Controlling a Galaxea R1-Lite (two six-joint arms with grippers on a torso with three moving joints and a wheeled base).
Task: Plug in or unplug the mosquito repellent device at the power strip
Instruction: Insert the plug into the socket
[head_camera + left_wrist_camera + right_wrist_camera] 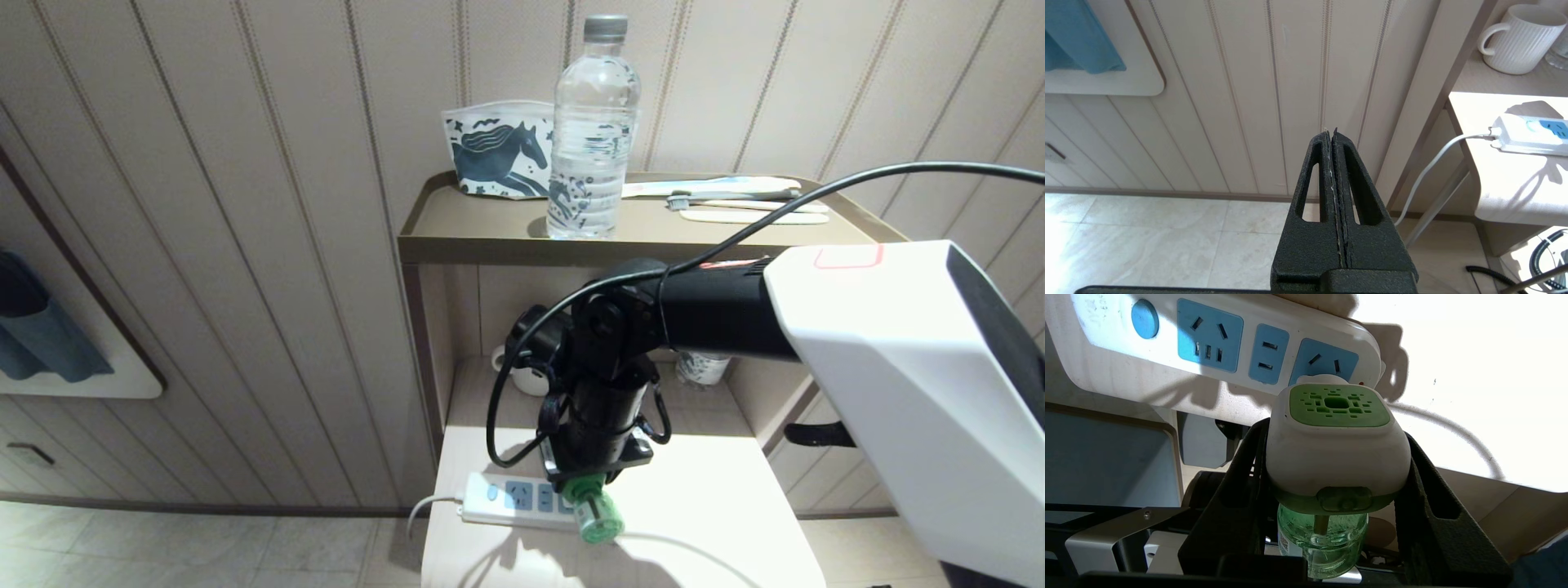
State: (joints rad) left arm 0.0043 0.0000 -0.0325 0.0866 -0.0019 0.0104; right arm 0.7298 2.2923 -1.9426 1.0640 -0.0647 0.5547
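Note:
The mosquito repellent device (1337,445), a white and green head on a translucent green bottle, sits between the black fingers of my right gripper (1335,435), which is shut on its sides. Its back rests against the end socket of the white power strip (1167,347); the prongs are hidden. In the head view the device (594,510) is at the right end of the power strip (502,496), under my right gripper (592,482), on the low white table (718,506). My left gripper (1331,132) is shut and empty, parked beside the table and above the floor.
On the upper shelf (490,237) stand a clear water bottle (593,131), a horse-print pouch (498,159) and toothbrushes (747,204). A white mug (1519,38) sits behind the strip. The strip's white cord (1429,171) hangs off the table's left edge.

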